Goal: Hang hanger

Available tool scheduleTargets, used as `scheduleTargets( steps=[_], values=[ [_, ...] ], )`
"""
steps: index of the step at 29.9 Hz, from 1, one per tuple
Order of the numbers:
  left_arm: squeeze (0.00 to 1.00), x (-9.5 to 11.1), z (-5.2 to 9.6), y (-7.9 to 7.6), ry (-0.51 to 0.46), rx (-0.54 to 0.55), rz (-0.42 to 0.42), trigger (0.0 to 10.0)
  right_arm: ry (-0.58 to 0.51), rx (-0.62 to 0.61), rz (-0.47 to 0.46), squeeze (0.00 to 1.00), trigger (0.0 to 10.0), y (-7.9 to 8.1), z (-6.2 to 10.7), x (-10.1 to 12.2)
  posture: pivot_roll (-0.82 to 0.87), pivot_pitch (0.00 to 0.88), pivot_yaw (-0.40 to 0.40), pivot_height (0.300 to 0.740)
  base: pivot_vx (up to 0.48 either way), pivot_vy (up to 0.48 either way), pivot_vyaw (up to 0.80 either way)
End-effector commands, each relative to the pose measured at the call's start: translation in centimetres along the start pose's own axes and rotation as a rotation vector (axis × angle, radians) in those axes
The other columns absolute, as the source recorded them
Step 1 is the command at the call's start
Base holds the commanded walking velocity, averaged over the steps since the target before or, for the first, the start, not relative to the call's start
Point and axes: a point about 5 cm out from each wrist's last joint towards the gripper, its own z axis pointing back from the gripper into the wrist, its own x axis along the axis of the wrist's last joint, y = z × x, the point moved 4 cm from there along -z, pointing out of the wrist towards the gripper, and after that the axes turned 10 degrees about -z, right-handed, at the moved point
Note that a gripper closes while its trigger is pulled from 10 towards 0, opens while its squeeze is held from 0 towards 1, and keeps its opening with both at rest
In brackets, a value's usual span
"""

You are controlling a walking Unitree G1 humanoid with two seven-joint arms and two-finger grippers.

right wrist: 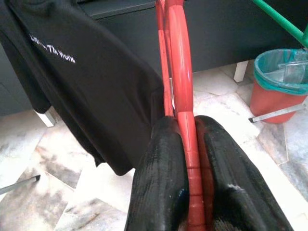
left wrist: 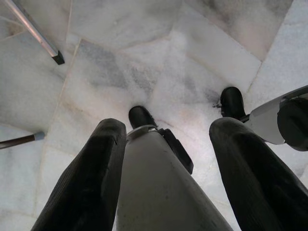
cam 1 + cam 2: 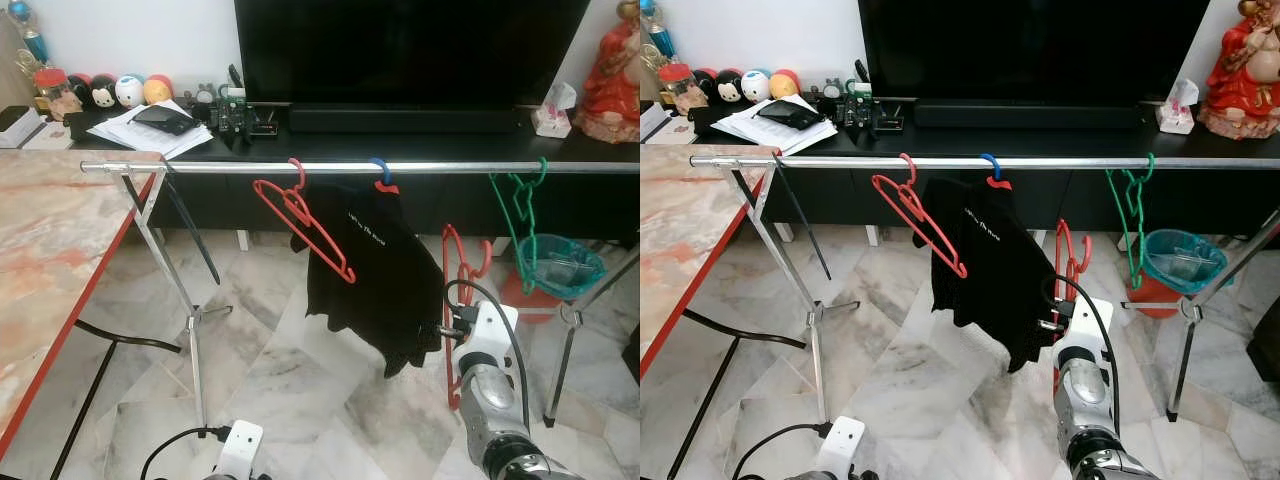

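Fingers of my right gripper (image 1: 192,159) pinch shut on the thin red plastic hanger (image 1: 178,72), light, stiff and slick, below the silver rail (image 3: 420,167)

Our right arm (image 3: 487,385) has a silver metal forearm with a white housing at the wrist, and a black cable makes a loop over it. The right gripper (image 1: 190,144) has two thick black fingers (image 1: 161,183) with a rough, shiny surface. Our left gripper (image 2: 163,159) has similar long black fingers, and its white wrist housing (image 3: 240,448) carries a black cable.
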Motion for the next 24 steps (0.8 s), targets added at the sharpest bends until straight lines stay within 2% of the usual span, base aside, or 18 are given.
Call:
scheduleTargets(
  steps=[1,24],
  values=[
    [0.0,-0.3,0.04,-0.05,0.004,-0.002,-0.01,10.0,-0.032,0.006,-0.008,0.0,10.0,0.38,-0.32,0.88,0.0,0.0,-0.013,0.74,0.296,0.0,0.0],
    [0.0,-0.27,0.04,-0.1,0.001,-0.005,-0.007,10.0,-0.037,-0.002,-0.009,0.0,10.0,0.25,-0.28,0.9,0.0,0.0,-0.012,0.74,0.315,0.0,0.0]
  ],
)
